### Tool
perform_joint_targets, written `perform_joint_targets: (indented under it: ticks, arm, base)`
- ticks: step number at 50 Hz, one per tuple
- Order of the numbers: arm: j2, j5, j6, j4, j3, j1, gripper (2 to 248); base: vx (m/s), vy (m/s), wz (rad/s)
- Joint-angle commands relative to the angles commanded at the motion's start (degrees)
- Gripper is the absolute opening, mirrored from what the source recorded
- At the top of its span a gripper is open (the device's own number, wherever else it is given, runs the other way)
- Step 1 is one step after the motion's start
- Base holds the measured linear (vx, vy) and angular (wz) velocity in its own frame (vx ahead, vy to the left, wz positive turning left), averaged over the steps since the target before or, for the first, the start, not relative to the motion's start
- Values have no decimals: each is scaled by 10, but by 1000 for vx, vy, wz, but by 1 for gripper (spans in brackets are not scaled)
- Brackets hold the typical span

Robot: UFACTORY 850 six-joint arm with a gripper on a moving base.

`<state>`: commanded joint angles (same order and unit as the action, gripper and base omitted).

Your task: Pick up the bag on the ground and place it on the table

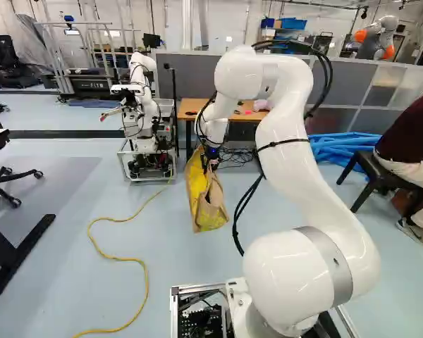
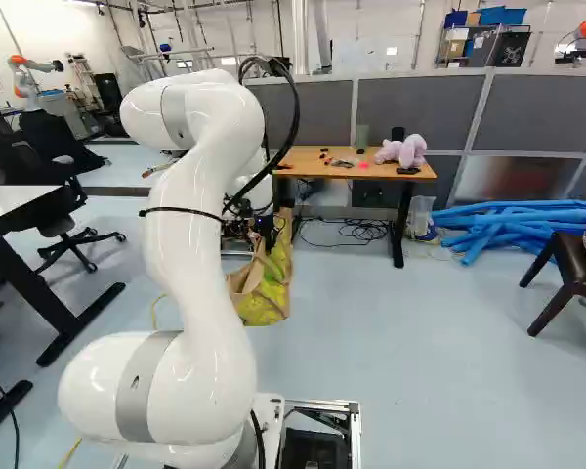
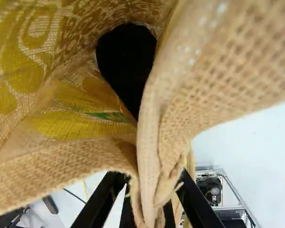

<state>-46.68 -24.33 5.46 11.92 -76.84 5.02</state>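
Clock from the white arm's [image 1: 307, 183] own base, 12 straight ahead. Arm arches up and forward, wrist pointing down at about 12 o'clock, tool [image 1: 211, 160] low at its end. Burlap tote bag [image 1: 210, 208], tan with yellow print, hangs from the tool at 12, near side of the worktop [image 2: 317, 170], not on it. Whether its bottom touches the floor [image 2: 430, 362]: can't tell.

Wrist view: tool is pinching the tote's cloth rim, a gathered fold of burlap running between the two black fingers, one on each side. Tote's mouth gapes ahead of the fingers, dark hollow within, yellow printed cloth next to it. Pads hidden by cloth.

Worktop, wood-coloured with dark legs, is well beyond the base, between 12 and 1. On it: lilac plush toy [image 2: 406, 150] at the 1 o'clock end, grey-green container [image 2: 362, 136] toward the back, small dark bits, a reddish one too. Black cables [image 2: 356, 231] tangled on the floor underneath. Clear plastic bin [image 2: 422, 217] just beside its leg at 1. Blue tubes [image 2: 508, 223] piled at 1 to 2. Dark chair [image 2: 578, 272] at 2. Another robot [image 1: 145, 116], white, on a wheeled frame at 11. Yellow cable [image 1: 146, 282] snakes over the floor, 10 to 11. Grey partition panels [image 2: 405, 109] behind the worktop.
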Motion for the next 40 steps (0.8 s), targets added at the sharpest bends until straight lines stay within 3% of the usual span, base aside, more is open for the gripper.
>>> perform_joint_targets:
  ticks: [40]
  arm:
    - [79,-61,0,-24,41,0,35]
  base:
    - [0,0,0]
